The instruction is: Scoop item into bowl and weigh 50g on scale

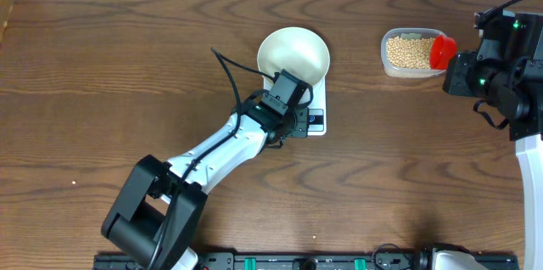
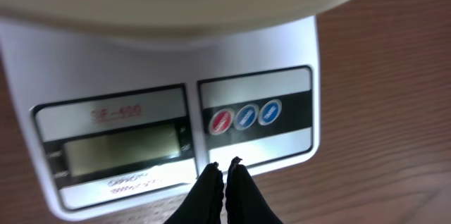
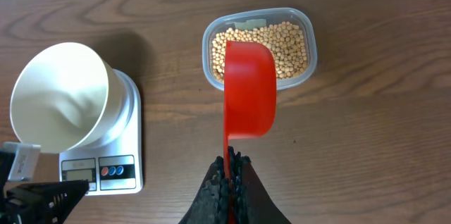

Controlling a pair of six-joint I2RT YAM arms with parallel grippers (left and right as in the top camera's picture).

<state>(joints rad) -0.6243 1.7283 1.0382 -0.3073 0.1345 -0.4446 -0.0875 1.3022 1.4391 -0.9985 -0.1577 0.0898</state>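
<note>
While the round white bowl (image 1: 293, 53) sat on the small white flat kitchen scale (image 1: 317, 120) near the middle of the brown wooden table (image 1: 102, 66), the clear plastic tub with rounded corners (image 1: 383, 53) stood at 3 o'clock from it, well apart. The tub held many small round pale-tan beans (image 1: 405, 51). The inside of the bowl looked smooth and cream-white.

The bowl covered the far part of the scale. The scale's grey screen (image 2: 120, 150) stuck out at 5 o'clock from the bowl. A red round button (image 2: 220, 120) and two blue round buttons (image 2: 246, 116) sat in a row at 3 o'clock from the screen. I could not read a number on the screen.

The left gripper (image 2: 225, 171) had its two black fingers pressed together with nothing between them. Its tips were over the near edge of the scale, between the screen and the buttons. I could not tell if they touched the scale.

The right gripper (image 3: 229, 164) was squeezed tight on the handle of a red plastic scoop (image 3: 249, 90). In the right wrist view the cup of the scoop pointed to 12 o'clock and was above the near side of the tub. I could not tell if the scoop held any beans.
</note>
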